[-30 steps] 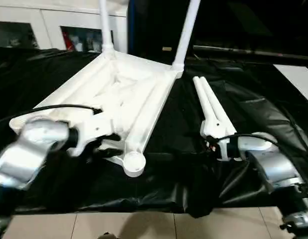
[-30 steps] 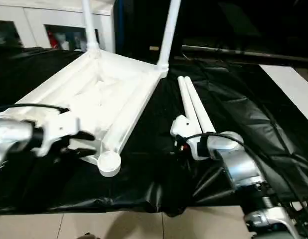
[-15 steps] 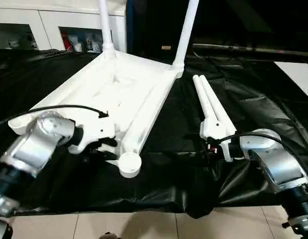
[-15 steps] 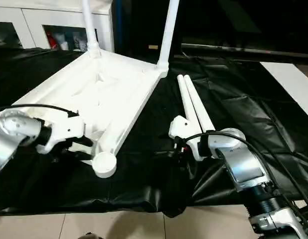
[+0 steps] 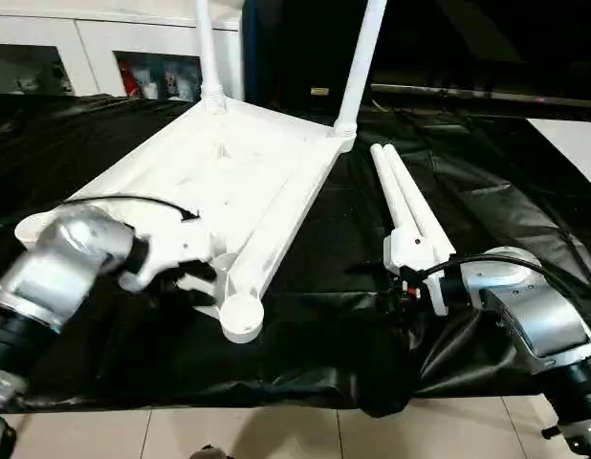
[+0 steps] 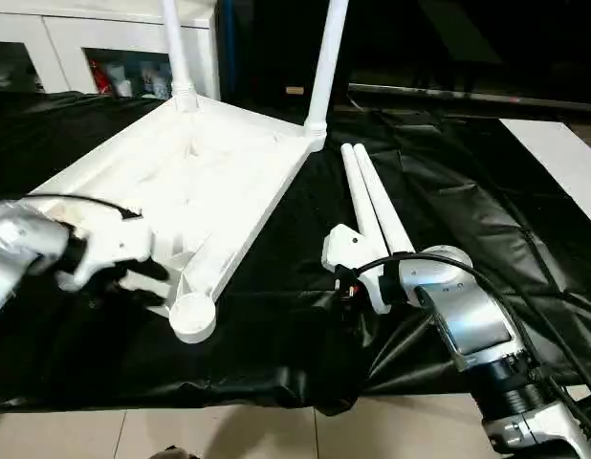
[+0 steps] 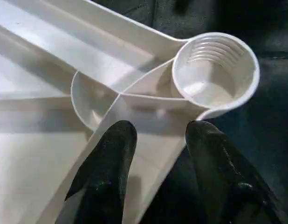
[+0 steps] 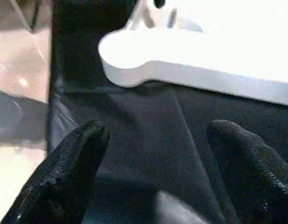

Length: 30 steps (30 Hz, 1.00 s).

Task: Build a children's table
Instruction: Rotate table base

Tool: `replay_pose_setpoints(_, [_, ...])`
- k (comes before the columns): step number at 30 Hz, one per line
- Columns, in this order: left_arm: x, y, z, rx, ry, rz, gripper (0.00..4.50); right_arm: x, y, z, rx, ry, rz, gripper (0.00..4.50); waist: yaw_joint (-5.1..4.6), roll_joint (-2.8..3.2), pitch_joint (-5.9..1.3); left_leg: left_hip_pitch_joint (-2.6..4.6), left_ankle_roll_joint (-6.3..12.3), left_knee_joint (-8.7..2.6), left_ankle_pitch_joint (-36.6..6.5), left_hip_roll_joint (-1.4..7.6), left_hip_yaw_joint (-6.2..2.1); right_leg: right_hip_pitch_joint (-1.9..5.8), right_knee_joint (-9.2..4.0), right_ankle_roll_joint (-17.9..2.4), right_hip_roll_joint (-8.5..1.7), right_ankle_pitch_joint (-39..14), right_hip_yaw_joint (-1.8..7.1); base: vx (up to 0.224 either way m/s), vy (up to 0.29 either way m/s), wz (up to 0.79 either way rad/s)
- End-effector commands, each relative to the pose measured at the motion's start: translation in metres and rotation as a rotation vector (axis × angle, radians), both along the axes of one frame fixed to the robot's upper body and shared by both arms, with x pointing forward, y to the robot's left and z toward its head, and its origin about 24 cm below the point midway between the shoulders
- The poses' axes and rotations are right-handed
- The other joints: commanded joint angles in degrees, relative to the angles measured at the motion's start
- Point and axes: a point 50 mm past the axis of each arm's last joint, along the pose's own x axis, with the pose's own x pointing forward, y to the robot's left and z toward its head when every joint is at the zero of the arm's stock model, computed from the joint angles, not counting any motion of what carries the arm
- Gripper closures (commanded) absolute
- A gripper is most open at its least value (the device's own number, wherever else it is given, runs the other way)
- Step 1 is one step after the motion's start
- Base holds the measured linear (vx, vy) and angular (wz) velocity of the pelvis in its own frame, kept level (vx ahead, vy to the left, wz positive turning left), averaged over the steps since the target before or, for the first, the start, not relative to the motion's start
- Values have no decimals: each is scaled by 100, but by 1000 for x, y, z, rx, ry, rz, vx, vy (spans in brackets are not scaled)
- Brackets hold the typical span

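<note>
My left end effector sits at the near corner of the upturned table top. Its two black fingers are parted, one on the ribbed underside and one outside the rim, straddling the edge wall just behind the empty round corner socket. I judge they bracket that wall rather than clamp it. The top lies underside up on the black sheet covering the table. Two legs already stand in the far sockets, and both near sockets are empty.

To the right of the top, two loose legs lie side by side on the sheet, their flared ends toward me. My right end effector is spread wide and holds nothing, hovering over the black sheet just short of those flared ends.

To do this step well, I would close the left fingers firmly on the rim so the top cannot skate on the slick sheet. Then I would bring the right end effector down around the nearer leg, a little behind the flare. The two legs touch, so I should take only one.
</note>
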Motion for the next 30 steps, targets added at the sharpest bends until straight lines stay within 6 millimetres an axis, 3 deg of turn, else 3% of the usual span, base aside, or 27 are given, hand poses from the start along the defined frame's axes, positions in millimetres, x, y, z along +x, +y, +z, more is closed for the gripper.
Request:
replay_pose_setpoints(1, [-1,-1,5,-1,-2,-17,232,-1,-1,10,40,-2,6,67,30,164,-373,104,-34,-358,-1130,209,-67,257,-371,-1388,-447,-280,293,0,0,0])
replay_pose_setpoints(5, [0,-2,0,24,-1,-23,232,-2,0,12,37,3,20,67,28,155,-373,102,-82,-357,-1201,204,-65,257,-379,-1372,-449,-346,295,0,0,0])
replay_pose_setpoints(9, [3,-7,-25,26,12,-22,232,-3,7,20,75,-7,21,67,37,198,-375,97,-97,-346,-1207,193,-65,259,-388,-1349,-439,-308,297,0,0,0])
replay_pose_setpoints(10, [5,-9,-29,15,10,-14,232,-3,7,21,80,-8,21,67,47,176,-386,99,-92,-339,-1187,194,-63,268,-385,-1333,-445,-275,299,0,0,0])
replay_pose_setpoints(13, [8,-12,-37,1,18,4,232,-5,8,20,70,0,22,67,81,214,-393,101,-108,-339,-1209,202,-71,262,-387,-1326,-465,-352,297,0,0,0])
replay_pose_setpoints(14, [8,-12,-37,4,19,6,248,-5,8,19,68,0,22,67,80,199,-392,95,-122,-344,-1237,204,-74,264,-391,-1309,-462,-389,294,0,0,0])
replay_pose_setpoints(15, [8,-11,-37,11,28,4,258,-4,8,19,61,-2,23,67,89,256,-391,100,-143,-345,-1270,204,-86,260,-388,-1303,-466,-415,291,0,0,0])
replay_pose_setpoints(18, [11,-11,-35,11,31,-2,271,-3,7,20,55,-4,23,67,93,197,-389,97,-145,-353,-1302,206,-84,266,-397,-1294,-465,-462,291,0,0,0])
replay_pose_setpoints(19, [11,-12,-33,7,29,-4,296,-2,7,20,56,-5,21,67,101,212,-387,94,-135,-349,-1268,206,-85,263,-392,-1298,-471,-445,292,0,0,0])
replay_pose_setpoints(24, [10,-11,-28,-20,53,10,333,-2,13,18,43,-7,25,67,126,216,-392,94,-149,-350,-1178,212,-82,265,-366,-1333,-473,-325,289,0,0,0])
replay_pose_setpoints(26, [10,-12,-28,-24,59,13,339,-2,14,17,42,-7,27,67,113,217,-395,88,-140,-345,-1142,208,-80,268,-362,-1349,-472,-236,289,0,0,0])
replay_pose_setpoints(27, [9,-12,-28,-26,69,16,347,-3,15,18,47,-3,30,67,98,186,-392,89,-120,-342,-1141,204,-71,268,-370,-1347,-466,-249,290,0,0,0])
replay_pose_setpoints(28, [4,-17,-28,-52,107,20,355,-5,16,17,48,3,33,67,91,224,-400,92,-135,-344,-1099,214,-76,275,-348,-1367,-474,-188,292,0,0,0])
replay_pose_setpoints(30, [1,-19,-30,-57,127,31,366,-6,15,15,43,4,31,67,65,220,-398,79,-124,-342,-1051,209,-75,279,-339,-1407,-467,-98,288,0,0,0])
